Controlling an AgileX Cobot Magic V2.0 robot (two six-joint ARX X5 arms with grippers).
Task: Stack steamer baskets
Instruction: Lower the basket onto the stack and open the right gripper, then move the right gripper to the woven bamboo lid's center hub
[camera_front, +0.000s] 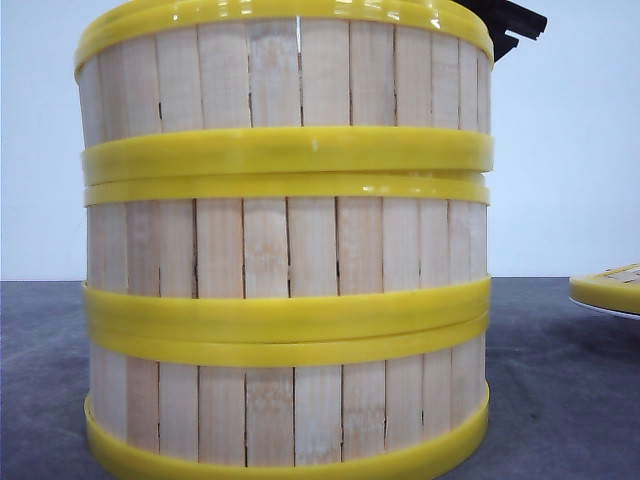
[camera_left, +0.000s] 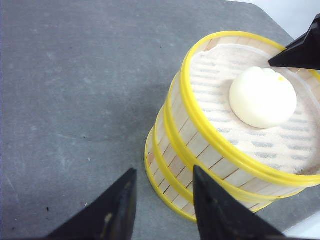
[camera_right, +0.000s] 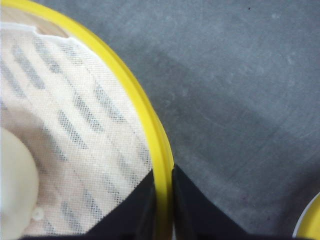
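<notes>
Three steamer baskets stand in one stack on the grey table: bottom (camera_front: 290, 410), middle (camera_front: 290, 245) and top (camera_front: 290, 70). The top basket (camera_left: 210, 145) sits a little askew; it holds a white cloth liner and a pale bun (camera_left: 262, 97). My right gripper (camera_right: 163, 177) is shut on the top basket's yellow rim (camera_right: 150, 120), one finger inside and one outside. It shows behind the rim in the front view (camera_front: 500, 30). My left gripper (camera_left: 164, 172) hangs open above the table beside the stack's foot, holding nothing.
A flat yellow-rimmed lid (camera_front: 610, 290) lies on the table to the right of the stack; its edge (camera_right: 311, 220) also shows in the right wrist view. Grey table surface (camera_left: 75, 100) stretches to the stack's left.
</notes>
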